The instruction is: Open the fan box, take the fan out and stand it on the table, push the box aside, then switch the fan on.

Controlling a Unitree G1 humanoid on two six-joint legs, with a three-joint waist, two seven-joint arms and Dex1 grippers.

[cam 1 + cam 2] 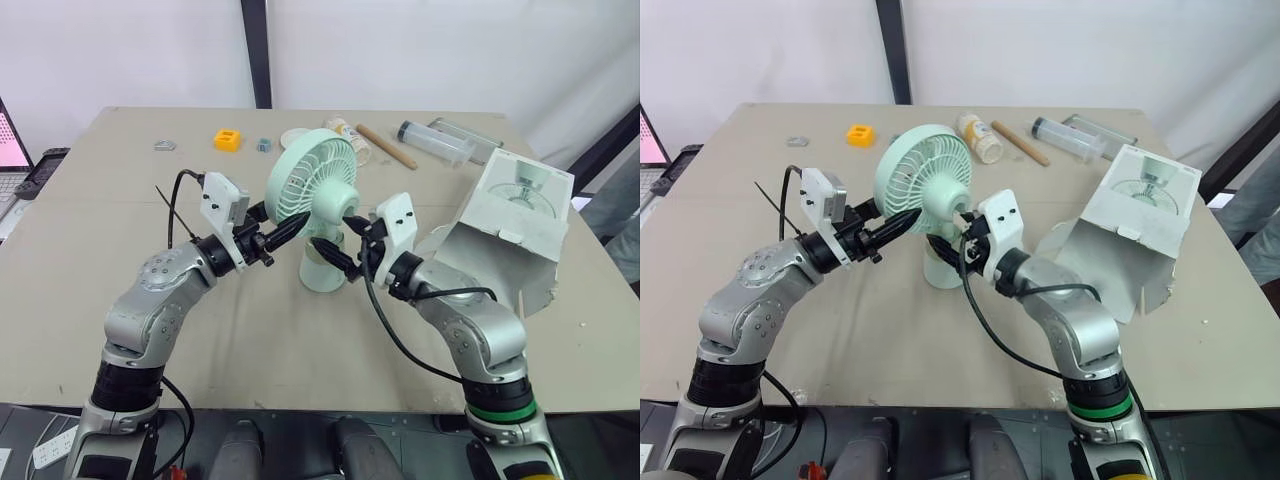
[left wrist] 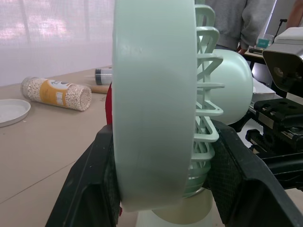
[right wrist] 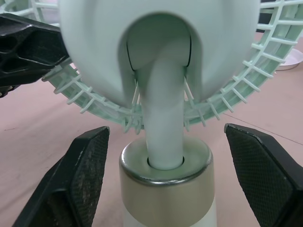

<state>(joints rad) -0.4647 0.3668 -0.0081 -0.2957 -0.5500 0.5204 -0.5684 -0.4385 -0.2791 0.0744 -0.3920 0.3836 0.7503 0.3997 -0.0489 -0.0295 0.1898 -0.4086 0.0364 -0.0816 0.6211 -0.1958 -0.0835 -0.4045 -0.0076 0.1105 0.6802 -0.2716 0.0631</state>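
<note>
The mint-green fan [image 1: 312,185] stands upright on its round base [image 3: 165,163] in the middle of the table [image 1: 100,250]. My left gripper [image 1: 288,228] reaches in from the left and is shut on the fan, its black fingers [image 2: 87,184] pressed against the front ring and back grille of the head. My right gripper [image 1: 338,242] is open behind the fan, its two pads [image 3: 80,179] standing apart on either side of the neck and base, not touching them. The white fan box [image 1: 510,225] lies open on its side to the right of my right arm.
Along the table's far edge lie an orange block [image 1: 228,139], a small white plate [image 2: 12,111], a jar of grains [image 1: 978,136], a wooden stick [image 1: 385,146] and a clear tube [image 1: 435,140]. A laptop [image 1: 12,150] sits off the left side. A person [image 2: 241,21] stands beyond the table.
</note>
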